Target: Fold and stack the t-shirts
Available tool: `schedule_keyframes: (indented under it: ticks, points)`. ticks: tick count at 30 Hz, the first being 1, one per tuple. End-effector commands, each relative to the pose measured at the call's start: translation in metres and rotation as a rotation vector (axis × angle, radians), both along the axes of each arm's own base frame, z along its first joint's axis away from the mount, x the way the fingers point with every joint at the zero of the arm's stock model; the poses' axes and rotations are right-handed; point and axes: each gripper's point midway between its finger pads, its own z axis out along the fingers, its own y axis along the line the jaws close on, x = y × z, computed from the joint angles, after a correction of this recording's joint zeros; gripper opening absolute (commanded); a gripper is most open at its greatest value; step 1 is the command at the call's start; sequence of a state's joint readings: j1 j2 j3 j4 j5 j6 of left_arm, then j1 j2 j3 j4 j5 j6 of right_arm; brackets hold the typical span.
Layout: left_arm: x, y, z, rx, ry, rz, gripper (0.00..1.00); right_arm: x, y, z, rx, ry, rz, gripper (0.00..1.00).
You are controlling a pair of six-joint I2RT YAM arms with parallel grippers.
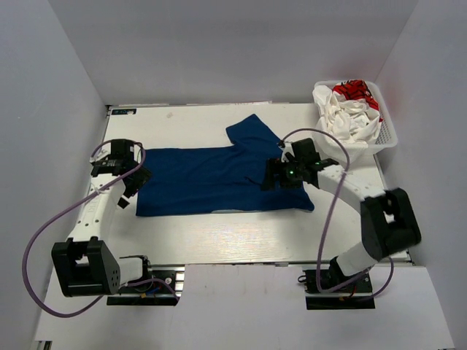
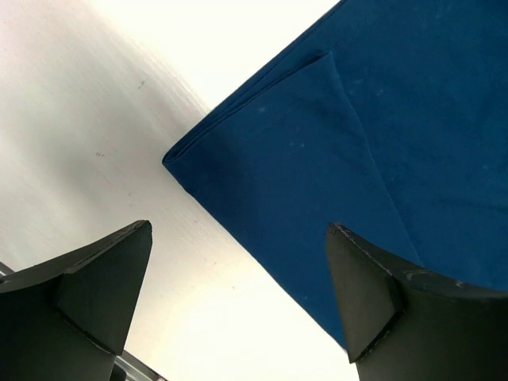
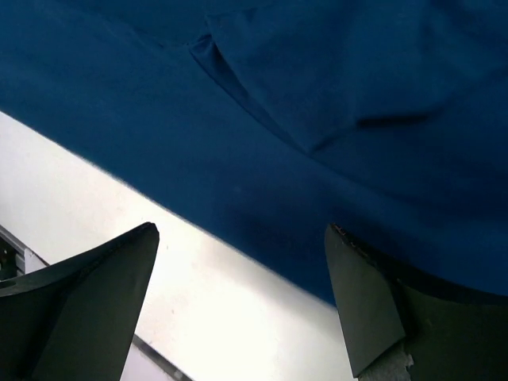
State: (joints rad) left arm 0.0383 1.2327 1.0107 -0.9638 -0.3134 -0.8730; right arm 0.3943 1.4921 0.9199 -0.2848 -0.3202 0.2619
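Observation:
The royal blue t-shirt (image 1: 219, 179) lies on the white table (image 1: 219, 233), folded lengthwise, with one sleeve (image 1: 252, 135) sticking out toward the back. My left gripper (image 1: 131, 182) hangs open over the shirt's left end; in the left wrist view (image 2: 238, 238) a folded corner of the blue shirt (image 2: 333, 159) lies beyond its fingers. My right gripper (image 1: 273, 179) stands open above the shirt's right part, and in the right wrist view (image 3: 242, 238) nothing sits between its fingers over the blue shirt (image 3: 317, 119). White cloth and a red cloth with black markings are bunched in the basket.
A white plastic mesh basket (image 1: 387, 135) stands at the back right corner of the table. White walls close in the table at the left, back and right. Purple cables loop from both arms.

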Motion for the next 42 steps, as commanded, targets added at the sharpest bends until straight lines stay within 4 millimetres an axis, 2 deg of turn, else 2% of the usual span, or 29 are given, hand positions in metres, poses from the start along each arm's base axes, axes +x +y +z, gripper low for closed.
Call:
schedule_keyframes:
  ticks: [1, 2, 3, 4, 7, 9, 11, 12, 15, 16, 17, 19, 20, 22, 24, 26, 27, 28, 30, 32, 33, 34, 36, 37, 38, 39, 42]
  points:
    - [0.011, 0.005, 0.011, 0.018, -0.04, 0.016, 1.0, 0.029, 0.032, 0.01, 0.076, -0.064, 0.055, 0.9]
    - [0.011, 0.005, 0.011, 0.018, -0.04, 0.016, 1.0, 0.032, 0.032, 0.005, 0.054, -0.06, 0.045, 0.9]
    - [0.014, 0.005, 0.012, 0.018, -0.051, 0.016, 1.0, 0.041, 0.034, 0.009, 0.046, -0.071, 0.032, 0.9]
    - [0.012, 0.005, 0.005, 0.018, -0.028, 0.015, 1.0, 0.046, 0.03, -0.009, 0.003, -0.039, -0.011, 0.9]
    - [0.01, 0.003, -0.005, 0.007, 0.007, 0.011, 1.0, 0.05, 0.024, -0.033, -0.046, -0.018, -0.053, 0.9]
    - [0.01, 0.003, -0.008, 0.01, 0.022, 0.003, 1.0, 0.059, 0.031, -0.041, -0.041, -0.009, -0.044, 0.9]
    - [0.012, 0.003, -0.007, 0.01, 0.022, 0.003, 1.0, 0.071, 0.041, -0.034, -0.027, -0.036, -0.027, 0.9]
    - [0.012, 0.003, -0.007, 0.01, 0.022, 0.003, 1.0, 0.078, 0.043, -0.036, -0.021, -0.042, -0.028, 0.9]
    - [0.012, 0.002, -0.01, 0.001, 0.023, -0.001, 1.0, 0.104, 0.061, -0.012, 0.031, -0.132, -0.016, 0.9]
    - [0.012, 0.002, -0.01, 0.001, 0.023, -0.001, 1.0, 0.109, 0.065, -0.016, 0.036, -0.134, -0.014, 0.9]
    - [0.012, 0.0, -0.01, -0.007, 0.023, -0.005, 1.0, 0.126, 0.073, 0.001, 0.075, -0.185, -0.026, 0.9]
    - [0.012, 0.0, -0.01, -0.007, 0.023, -0.005, 1.0, 0.143, 0.086, 0.015, 0.124, -0.235, -0.044, 0.9]
    - [0.015, 0.0, -0.006, -0.007, 0.011, -0.005, 1.0, 0.154, 0.094, 0.028, 0.166, -0.267, -0.057, 0.9]
    - [0.019, 0.0, -0.001, -0.006, -0.004, -0.005, 1.0, 0.172, 0.101, 0.032, 0.203, -0.282, -0.084, 0.9]
    - [0.021, 0.002, 0.003, 0.006, -0.013, -0.009, 1.0, 0.194, 0.113, 0.05, 0.225, -0.318, -0.091, 0.9]
    - [0.027, 0.003, 0.011, 0.008, -0.038, -0.009, 1.0, 0.196, 0.111, 0.04, 0.183, -0.273, -0.106, 0.9]
    - [0.027, 0.003, 0.011, 0.008, -0.038, -0.009, 1.0, 0.207, 0.111, 0.057, 0.179, -0.314, -0.12, 0.9]
    - [0.027, 0.003, 0.011, 0.008, -0.038, -0.009, 1.0, 0.199, 0.102, 0.045, 0.118, -0.256, -0.144, 0.9]
    - [0.027, 0.003, 0.011, 0.008, -0.038, -0.009, 1.0, 0.191, 0.091, 0.046, 0.078, -0.256, -0.151, 0.9]
    - [0.03, 0.001, 0.012, 0.001, -0.048, -0.022, 1.0, 0.182, 0.073, 0.031, 0.005, -0.238, -0.184, 0.9]
    - [0.031, 0.001, 0.01, 0.001, -0.052, -0.022, 1.0, 0.175, 0.069, 0.046, 0.006, -0.249, -0.187, 0.9]
    - [0.033, -0.001, 0.011, -0.011, -0.062, -0.028, 1.0, 0.162, 0.055, 0.023, -0.057, -0.21, -0.206, 0.9]
    - [0.033, -0.003, 0.011, -0.016, -0.06, -0.041, 1.0, 0.144, 0.045, 0.031, -0.078, -0.202, -0.205, 0.9]
    - [0.033, -0.003, 0.011, -0.016, -0.06, -0.041, 1.0, 0.123, 0.037, 0.006, -0.107, -0.137, -0.191, 0.9]
    - [0.033, -0.003, 0.011, -0.016, -0.06, -0.041, 1.0, 0.113, 0.037, 0.007, -0.102, -0.124, -0.174, 0.9]
    - [0.031, -0.003, 0.007, -0.017, -0.049, -0.041, 1.0, 0.093, 0.031, -0.007, -0.118, -0.083, -0.161, 0.9]
    - [0.028, -0.005, 0.003, -0.027, -0.047, -0.046, 1.0, 0.074, 0.036, -0.015, -0.101, -0.051, -0.111, 0.9]
